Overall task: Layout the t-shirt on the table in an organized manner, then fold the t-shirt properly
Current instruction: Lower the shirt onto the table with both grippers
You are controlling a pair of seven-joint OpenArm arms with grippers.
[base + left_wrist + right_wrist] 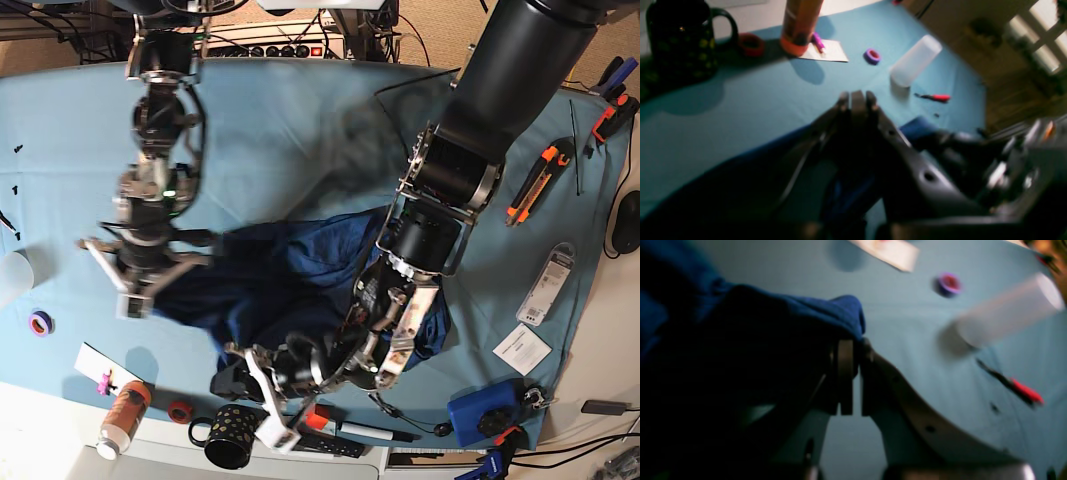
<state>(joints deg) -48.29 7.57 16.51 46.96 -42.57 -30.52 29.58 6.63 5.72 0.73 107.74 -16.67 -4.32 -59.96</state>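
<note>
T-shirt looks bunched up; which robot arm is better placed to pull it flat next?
Probably the right one. The right hand is already shut on an edge of the t-shirt, with bare table beyond to drag across. The left hand is shut; no cloth shows between its tips.

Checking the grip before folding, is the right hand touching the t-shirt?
Touching: the right wrist view shows t-shirt fabric draped over the right hand's shut fingertips.

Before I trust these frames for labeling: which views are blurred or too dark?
Left wrist: soft, left gripper out of focus, t-shirt in deep shadow. Right wrist: motion-smeared, t-shirt nearly black. Base: sharpest, evenly lit over the table.
</note>
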